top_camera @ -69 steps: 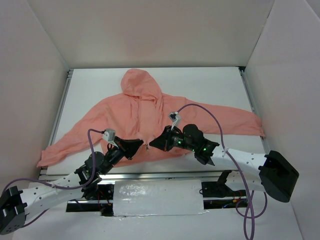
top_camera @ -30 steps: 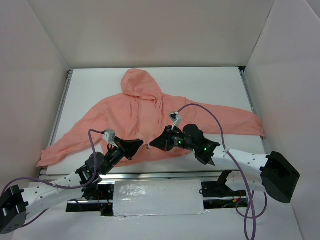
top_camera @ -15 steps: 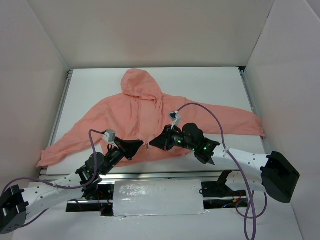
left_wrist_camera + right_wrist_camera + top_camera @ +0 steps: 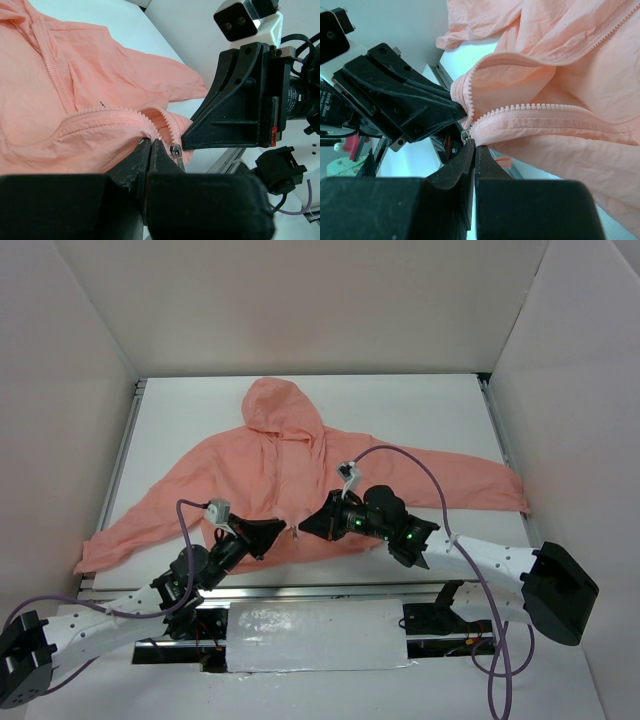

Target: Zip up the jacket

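The salmon-pink hooded jacket [image 4: 290,470] lies spread on the white table, hood at the back, sleeves out to both sides, front zipper open. My left gripper [image 4: 280,531] is shut on the hem beside one row of zipper teeth [image 4: 120,114]. My right gripper [image 4: 305,526] faces it, shut on the other hem corner [image 4: 492,131] just below its zipper teeth [image 4: 535,107]. The two grippers nearly touch at the jacket's near hem. The metal zipper slider [image 4: 176,151] hangs right beside the left jaws and shows in the right wrist view [image 4: 465,136].
White walls enclose the table [image 4: 420,410] at the back and both sides. Metal rails [image 4: 125,455] run along the left and right edges. A foil-covered block [image 4: 315,635] sits between the arm bases at the near edge.
Both grippers keep their hold at the hem. The right gripper has stayed in place; the jacket has not visibly shifted.
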### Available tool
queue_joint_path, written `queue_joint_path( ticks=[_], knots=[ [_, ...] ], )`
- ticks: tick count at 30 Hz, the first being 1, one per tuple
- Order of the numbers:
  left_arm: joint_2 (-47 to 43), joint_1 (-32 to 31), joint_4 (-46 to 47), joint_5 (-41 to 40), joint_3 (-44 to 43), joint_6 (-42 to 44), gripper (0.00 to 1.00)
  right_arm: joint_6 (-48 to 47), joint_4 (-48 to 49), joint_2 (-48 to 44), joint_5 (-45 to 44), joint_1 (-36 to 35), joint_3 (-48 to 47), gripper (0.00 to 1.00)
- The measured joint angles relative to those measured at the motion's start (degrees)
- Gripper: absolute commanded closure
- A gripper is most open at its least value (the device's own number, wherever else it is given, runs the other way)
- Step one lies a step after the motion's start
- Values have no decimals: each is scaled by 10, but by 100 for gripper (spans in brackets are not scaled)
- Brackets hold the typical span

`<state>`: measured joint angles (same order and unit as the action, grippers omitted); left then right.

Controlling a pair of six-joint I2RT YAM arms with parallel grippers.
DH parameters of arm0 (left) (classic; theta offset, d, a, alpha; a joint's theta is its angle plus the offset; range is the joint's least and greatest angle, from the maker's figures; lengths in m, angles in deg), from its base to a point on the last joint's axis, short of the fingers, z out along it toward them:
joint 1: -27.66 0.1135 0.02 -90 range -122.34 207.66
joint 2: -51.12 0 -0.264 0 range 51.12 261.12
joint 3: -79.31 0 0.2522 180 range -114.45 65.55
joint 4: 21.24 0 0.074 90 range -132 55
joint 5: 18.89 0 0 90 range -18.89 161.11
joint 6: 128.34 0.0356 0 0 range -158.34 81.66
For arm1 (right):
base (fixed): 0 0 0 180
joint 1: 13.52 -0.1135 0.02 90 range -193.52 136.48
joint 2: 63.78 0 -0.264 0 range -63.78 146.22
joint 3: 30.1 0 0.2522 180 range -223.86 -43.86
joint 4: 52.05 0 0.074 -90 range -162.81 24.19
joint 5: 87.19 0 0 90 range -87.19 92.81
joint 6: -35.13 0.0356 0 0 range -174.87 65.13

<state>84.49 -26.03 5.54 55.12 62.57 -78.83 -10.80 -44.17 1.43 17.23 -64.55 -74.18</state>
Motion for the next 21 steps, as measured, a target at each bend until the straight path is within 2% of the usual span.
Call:
queue_joint_path(
  ticks=[21],
  knots=[
    [-3,0,-2,-9,0,1,100,0,-17,12,-1,-11,-5,100]
  ],
)
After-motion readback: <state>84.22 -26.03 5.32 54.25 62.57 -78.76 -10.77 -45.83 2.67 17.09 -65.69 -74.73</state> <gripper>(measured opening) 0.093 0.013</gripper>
